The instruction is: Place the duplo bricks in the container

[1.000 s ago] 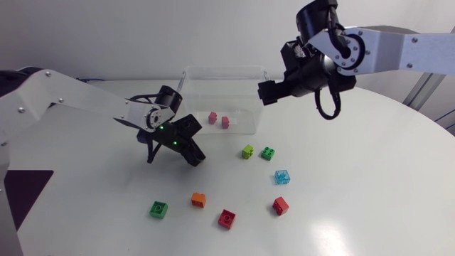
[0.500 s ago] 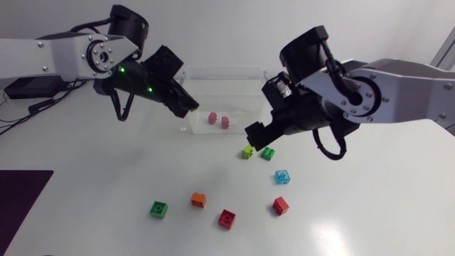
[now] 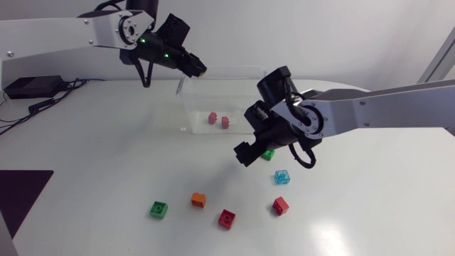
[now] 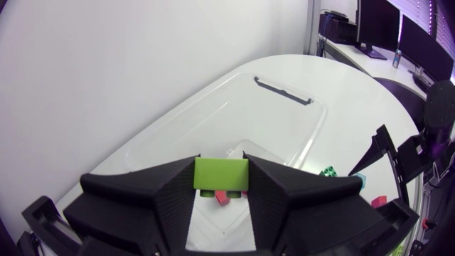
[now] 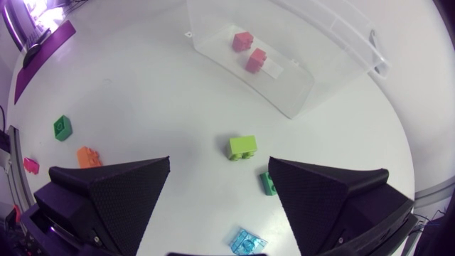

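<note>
While the left gripper (image 3: pixel 193 68) hangs in the upper left-centre of the head view, right over the back rim of the clear container (image 3: pixel 222 70), its fingers are clamped on a lime-green brick (image 4: pixel 221 175) from both sides. The wrist camera shows that brick poised above the open tub. Inside the tub, two pink bricks (image 3: pixel 212 118) lie side by side near the front wall. Over at mid-frame, the right gripper (image 3: pixel 243 153) sits low, just in front of the container, with its fingers spread wide and nothing gripped. A second lime brick (image 5: pixel 242 147) rests on the table between them, untouched. A dark green brick (image 3: pixel 268 153) is just beside it, and a clear blue brick (image 3: pixel 282 177) lies to the lower right. Across the lower middle lie a green brick (image 3: pixel 158 209), an orange brick (image 3: pixel 198 200) and two red bricks (image 3: pixel 227 218).
</note>
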